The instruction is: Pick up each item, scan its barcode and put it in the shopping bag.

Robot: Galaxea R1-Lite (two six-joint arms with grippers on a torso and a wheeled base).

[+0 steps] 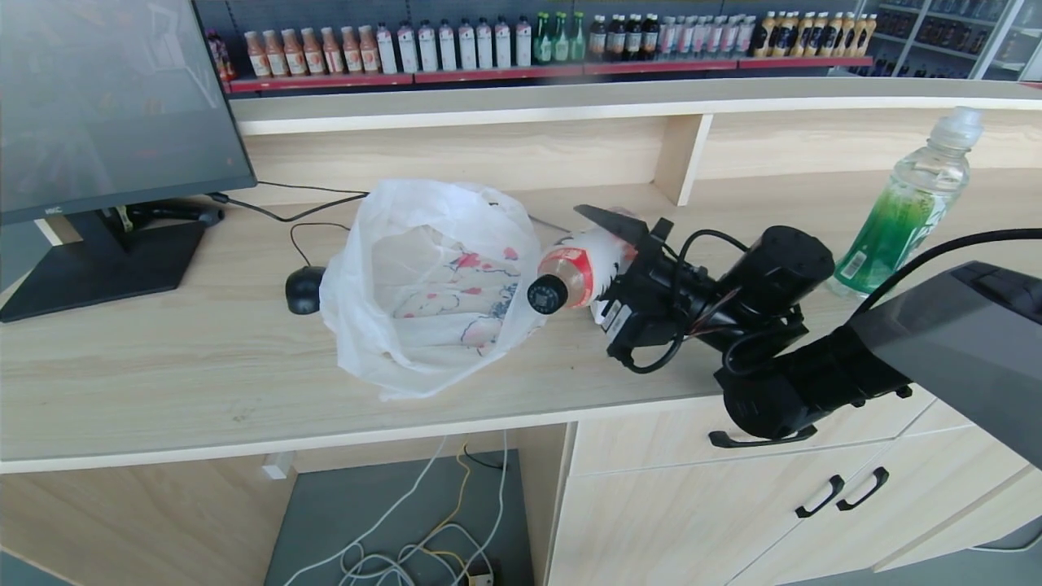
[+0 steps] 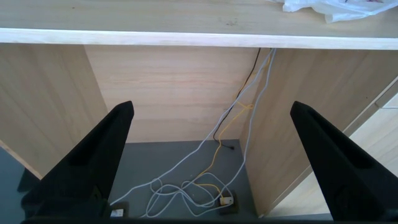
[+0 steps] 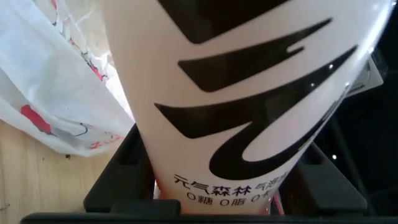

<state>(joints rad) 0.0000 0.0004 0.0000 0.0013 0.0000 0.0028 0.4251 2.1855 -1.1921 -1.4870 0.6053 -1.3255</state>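
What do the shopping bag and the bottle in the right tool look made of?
The shopping bag: thin plastic film, likely; translucent white, crinkled, slumping open, red and blue print. The bottle: probably plastic under a glossy white printed sleeve, black cap; glass not ruled out.

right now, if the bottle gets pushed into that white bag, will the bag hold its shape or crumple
Probably crumples: the shopping bag looks like thin, wrinkled film slumped on the counter. It looks empty, so it may slide too. The bottle in the right gripper is at its rim, which could fold inward.
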